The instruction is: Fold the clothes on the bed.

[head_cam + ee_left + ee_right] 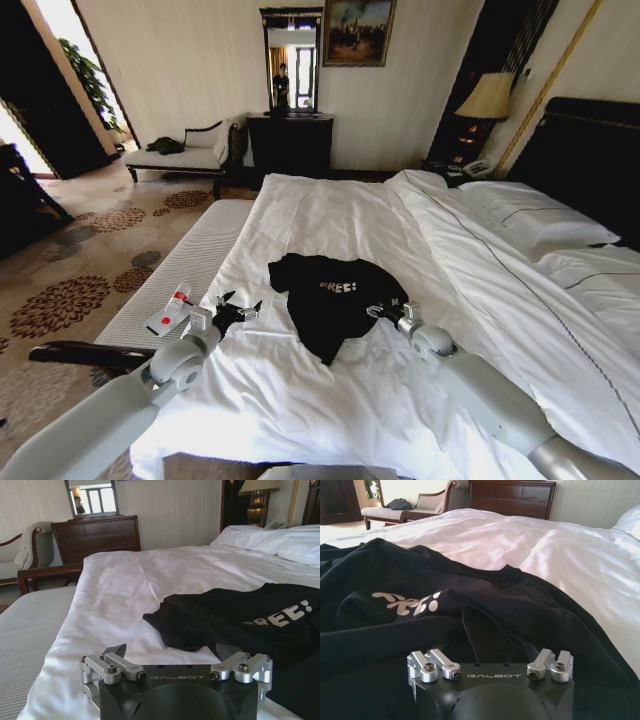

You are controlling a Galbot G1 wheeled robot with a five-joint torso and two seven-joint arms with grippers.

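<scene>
Clothes [335,300] crumpled on bed [330,210], between left tool [238,312] and right tool [390,311].

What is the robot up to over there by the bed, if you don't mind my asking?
It is working on a black T-shirt that lies crumpled, not yet folded, on the white duvet of the bed. The left gripper is open over the duvet just beside the shirt's edge, holding nothing. The right gripper is at the shirt's other side, right over the black fabric, open with nothing visibly pinched.
</scene>
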